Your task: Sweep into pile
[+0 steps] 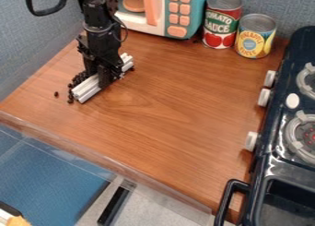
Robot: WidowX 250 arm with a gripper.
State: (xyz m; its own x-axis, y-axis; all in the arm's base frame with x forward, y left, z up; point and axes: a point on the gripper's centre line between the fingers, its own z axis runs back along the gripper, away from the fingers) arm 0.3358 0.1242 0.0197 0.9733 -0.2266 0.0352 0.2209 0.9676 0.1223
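Note:
My gripper (102, 77) hangs down at the upper left of the wooden counter, shut on a white-grey ribbed bar (88, 90). The bar lies low at the counter surface, slanting from lower left to upper right, and sticks out on both sides of the gripper. Small dark beans (78, 77) are bunched along the bar's left side, partly hidden by the gripper. A few more are by the bar's lower end, one stray bean (56, 94) is apart to the left, and a few sit at the bar's upper right end.
A toy microwave (175, 13) stands at the back, with a tomato sauce can (221, 22) and a pineapple can (254, 37) to its right. A dark toy stove (277, 146) with white knobs lines the right side. The counter's front edge (111, 163) runs diagonally below.

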